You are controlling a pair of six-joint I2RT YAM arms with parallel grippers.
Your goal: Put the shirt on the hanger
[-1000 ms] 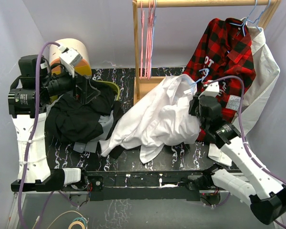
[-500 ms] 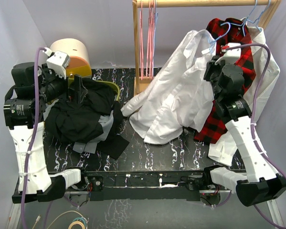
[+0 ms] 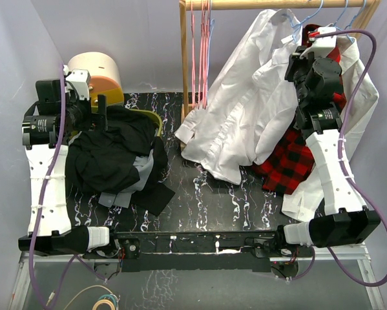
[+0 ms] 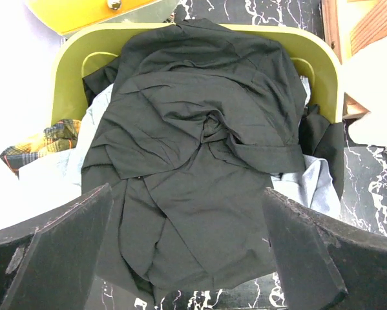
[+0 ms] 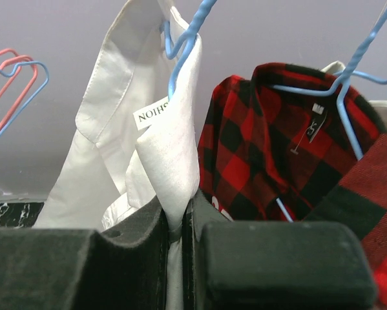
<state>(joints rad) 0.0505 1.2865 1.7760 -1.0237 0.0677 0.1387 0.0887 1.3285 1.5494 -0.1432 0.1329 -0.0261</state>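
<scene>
The white shirt [image 3: 245, 110] hangs from its collar in front of the wooden rail, its tail and sleeves dangling just above the table. The light blue hanger [image 3: 301, 22] sticks out of the collar, its hook up at the rail. My right gripper [image 3: 302, 61] is raised high and shut on the shirt. In the right wrist view the gripper [image 5: 180, 226] pinches a fold of the white collar [image 5: 170, 142], and the hanger's wire [image 5: 183, 51] runs into the collar above. My left gripper [image 4: 187, 258] is open and empty over the black garment [image 4: 199, 148].
The red-and-black plaid shirt [image 3: 290, 161] hangs on its own blue hanger [image 5: 348, 110], with another white garment [image 3: 361, 97] behind. Pink hangers [image 3: 196, 51] hang by the wooden post [image 3: 183, 71]. A yellow basket [image 4: 70, 71] holds the black garment. A round beige drum [image 3: 96, 68] stands behind.
My right gripper has lifted the white shirt and hanger from the table up to the rail. My left arm has drawn back to the left over the basket.
</scene>
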